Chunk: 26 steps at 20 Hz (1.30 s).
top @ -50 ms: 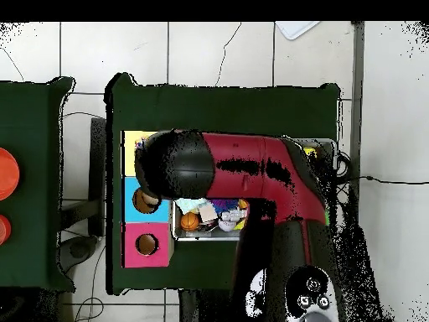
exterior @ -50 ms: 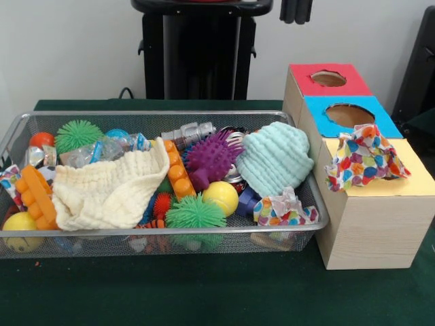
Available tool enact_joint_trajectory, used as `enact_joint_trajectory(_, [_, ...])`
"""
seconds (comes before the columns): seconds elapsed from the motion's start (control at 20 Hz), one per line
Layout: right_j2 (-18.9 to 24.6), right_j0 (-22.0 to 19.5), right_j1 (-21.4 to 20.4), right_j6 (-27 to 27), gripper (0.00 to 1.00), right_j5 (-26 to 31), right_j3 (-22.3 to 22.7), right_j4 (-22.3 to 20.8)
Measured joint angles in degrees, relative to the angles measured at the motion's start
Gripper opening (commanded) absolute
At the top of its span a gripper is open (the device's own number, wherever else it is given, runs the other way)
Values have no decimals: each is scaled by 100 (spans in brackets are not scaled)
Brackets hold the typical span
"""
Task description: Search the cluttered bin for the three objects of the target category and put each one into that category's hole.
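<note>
Front view: multicoloured cloth [exterior @ -50 ms: 366, 157] draped over the yellow hole of the wooden box [exterior @ -50 ms: 370, 224]; a second one [exterior @ -50 ms: 285, 210] on the wire bin [exterior @ -50 ms: 319, 204] corner beside the box. No readable writing. Gripper [exterior @ -50 ms: 296, 10] only a dark stub at top edge; grip state cannot be told. Overhead, red arm [top @ -50 ms: 251, 168] hides most of the bin.

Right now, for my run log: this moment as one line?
patterned cloth draped on yellow top of box, not dropped in | another patterned cloth in bin corner nearest box | arm over bin
</note>
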Motion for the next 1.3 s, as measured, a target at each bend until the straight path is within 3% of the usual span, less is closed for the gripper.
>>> enact_joint_trajectory(0.4, [35, 117, 288, 0, 0, -43, -458, 0])
enact_joint_trajectory(1.3, [36, 377, 836, 0, 0, -312, -962, -1])
